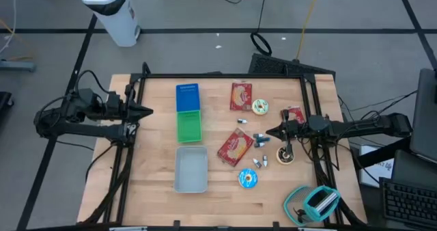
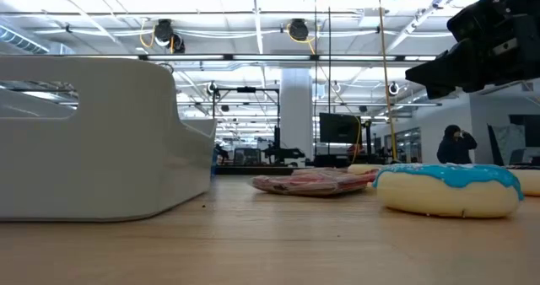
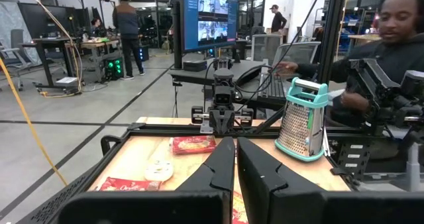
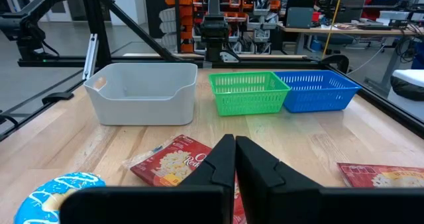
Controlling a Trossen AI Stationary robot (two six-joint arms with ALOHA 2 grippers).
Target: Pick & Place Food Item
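Food lies on the right half of the table: red snack packets (image 1: 235,147) (image 1: 240,96) (image 1: 293,115), a blue-iced donut (image 1: 248,178) (image 2: 447,188), a white donut (image 1: 260,107), and a chocolate one (image 1: 285,156), with small bottles among them. All rest flat on the wood. A blue basket (image 1: 188,98), a green basket (image 1: 190,126) and a grey bin (image 1: 191,168) stand mid-table. My left gripper (image 1: 149,110) (image 3: 235,151) hovers shut at the left edge. My right gripper (image 1: 268,132) (image 4: 234,148) hovers shut, just right of the middle packet (image 4: 175,161).
A teal grater (image 1: 317,202) (image 3: 301,118) stands at the near right corner. The black frame rails (image 1: 225,76) run round the table. A person (image 3: 397,38) sits beyond the right edge. Bare wood (image 1: 225,204) lies near the front edge.
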